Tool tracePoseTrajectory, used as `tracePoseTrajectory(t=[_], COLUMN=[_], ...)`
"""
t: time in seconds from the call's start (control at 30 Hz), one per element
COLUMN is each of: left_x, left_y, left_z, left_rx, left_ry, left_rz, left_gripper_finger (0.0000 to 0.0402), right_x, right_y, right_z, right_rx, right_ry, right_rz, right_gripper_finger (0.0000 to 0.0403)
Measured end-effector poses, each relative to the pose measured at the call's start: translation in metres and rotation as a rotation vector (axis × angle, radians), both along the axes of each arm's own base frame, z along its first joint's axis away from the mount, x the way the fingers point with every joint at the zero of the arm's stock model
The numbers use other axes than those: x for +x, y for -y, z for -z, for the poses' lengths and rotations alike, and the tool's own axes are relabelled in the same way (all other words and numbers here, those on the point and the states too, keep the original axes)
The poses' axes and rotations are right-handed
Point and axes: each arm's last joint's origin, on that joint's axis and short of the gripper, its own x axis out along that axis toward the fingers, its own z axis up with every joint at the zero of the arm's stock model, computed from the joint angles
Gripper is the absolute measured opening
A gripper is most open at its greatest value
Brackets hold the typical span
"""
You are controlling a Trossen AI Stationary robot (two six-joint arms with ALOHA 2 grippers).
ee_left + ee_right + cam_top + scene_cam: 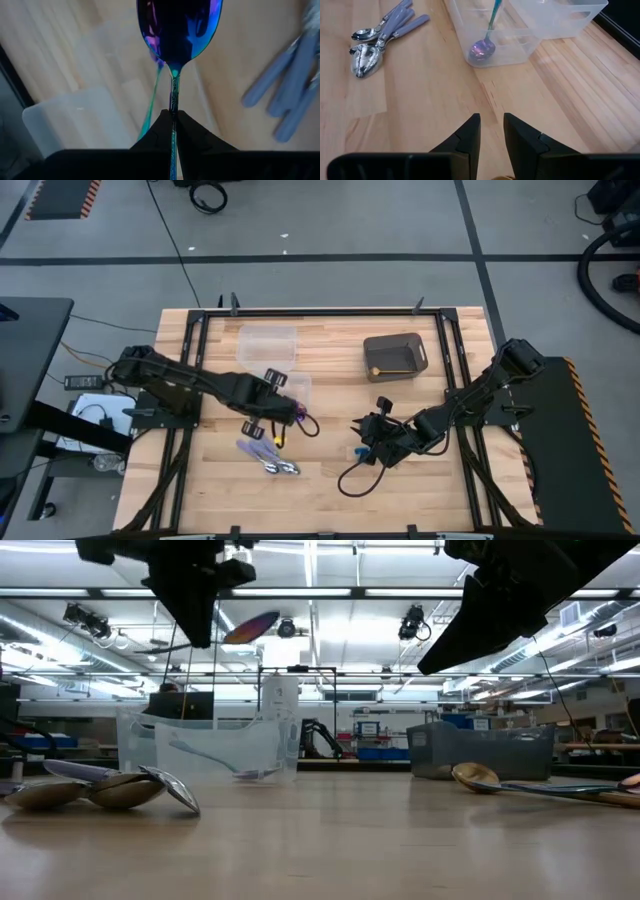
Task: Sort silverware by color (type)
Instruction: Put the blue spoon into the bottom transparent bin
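Note:
My left gripper [173, 112] is shut on a teal-handled spoon with an iridescent purple head [180, 30] and is raised above the table. In the low view the spoon head [250, 628] sticks out well above the top of a clear tub [210, 745]. A second teal spoon [484, 47] lies inside that tub. Several lavender-handled spoons [375, 42] lie in a heap on the table [265, 458]. A gold spoon [478, 778] lies on the table near the low camera. My right gripper [491, 130] hovers over bare wood, narrowly open. My left gripper pinches the teal spoon by its slim handle [173, 102], just behind the neck, between the two fingertips. The handle runs across the fingers and the head points away from the gripper. The spoon is lifted clear of the table.
A second clear tub [268, 345] stands at the far side of the table. A dark grey bin [395, 355] with a gold utensil in it stands far right. Black rails run along the table's left and right sides. Bare wood lies between the two grippers.

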Motion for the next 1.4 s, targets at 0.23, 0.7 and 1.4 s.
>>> tracePoseTrajectory(t=[0.23,0.7,1.4], left_x=[0.001,0.011,0.030], left_y=[-0.023,-0.042,-0.051], left_z=[0.004,0.012,0.058], left_rx=[0.038,0.094,0.139], left_ry=[-0.049,-0.081,-0.289], left_rz=[-0.028,-0.019,0.015], left_gripper_finger=[0.0014,0.0014,0.0014], right_x=[0.000,0.001,0.002], right_y=[0.000,-0.001,-0.001], right_z=[0.000,-0.001,-0.002], right_rx=[0.000,0.000,-0.006], right_ry=[0.001,0.016,0.021], right_rz=[-0.003,-0.010,-0.020], right_gripper_finger=[0.0095,0.0095,0.0095])
